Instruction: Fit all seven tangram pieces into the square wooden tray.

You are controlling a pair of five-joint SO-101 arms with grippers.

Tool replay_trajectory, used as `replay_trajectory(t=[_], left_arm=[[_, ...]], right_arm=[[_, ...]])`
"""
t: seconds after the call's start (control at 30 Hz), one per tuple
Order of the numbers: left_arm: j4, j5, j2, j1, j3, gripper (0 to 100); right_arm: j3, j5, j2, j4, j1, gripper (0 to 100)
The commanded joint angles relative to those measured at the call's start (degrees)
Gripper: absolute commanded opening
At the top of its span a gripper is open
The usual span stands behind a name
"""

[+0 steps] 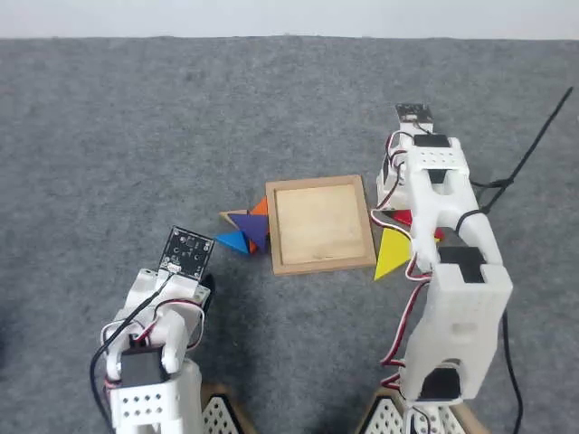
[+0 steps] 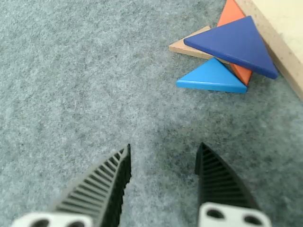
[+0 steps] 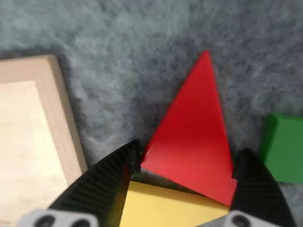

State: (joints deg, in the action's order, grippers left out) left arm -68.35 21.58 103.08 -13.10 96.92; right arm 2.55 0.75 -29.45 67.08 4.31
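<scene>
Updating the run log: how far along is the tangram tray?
Done: nothing, the wooden tray is bare inside. In hand: the right gripper sits open around the red triangle. Remaining: everything, including the yellow triangle, the green piece and the dark blue triangle. The left gripper hangs open over carpet.

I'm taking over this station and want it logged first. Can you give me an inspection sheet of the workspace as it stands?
Surface: grey carpet, flat, no marks seen.
Job's things: tray empty. On one side of it, piled: dark blue triangle, light blue triangle, orange piece, tan piece. On the other side: red triangle overlapping yellow triangle, with green piece beside them.
Clutter: nothing seen.
Grippers: left gripper open over bare carpet; right gripper open, astride the red triangle.
Cables: wires along the arms; black cable runs off the edge.
Surroundings: pale strip beyond the carpet.
</scene>
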Motion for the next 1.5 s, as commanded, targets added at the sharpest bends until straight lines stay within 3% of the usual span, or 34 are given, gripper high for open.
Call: replay_trajectory(t=[0.0, 0.33, 0.47, 0.8, 1.07, 1.3, 1.47], left_arm=[[-0.8, 0.8, 0.9, -0.4, -0.5, 21], [-0.8, 0.8, 0.9, -0.4, -0.5, 21], [-0.8, 0.8, 0.9, -0.4, -0.5, 21], [-0.8, 0.8, 0.9, -0.4, -0.5, 21], [-0.8, 0.8, 0.9, -0.4, -0.5, 21], [-0.8, 0.8, 0.9, -0.3, -0.5, 21], [-0.8, 0.8, 0.9, -0.4, -0.5, 21]], right_arm=[[1.0, 0.5, -0.6, -1.2, -0.5, 23.6], [3.3, 0.1, -0.8, 1.5, -0.3, 27.7], [4.7, -5.4, -0.7, 2.2, -0.2, 28.4], [5.5, -11.0, -0.7, 8.8, 1.5, 45.2], [4.3, -14.1, -0.4, 11.7, 3.5, 45.2], [-6.7, -17.9, 7.0, 3.5, 2.9, 43.8], [-5.1, -18.8, 5.8, 2.7, 2.4, 40.1]])
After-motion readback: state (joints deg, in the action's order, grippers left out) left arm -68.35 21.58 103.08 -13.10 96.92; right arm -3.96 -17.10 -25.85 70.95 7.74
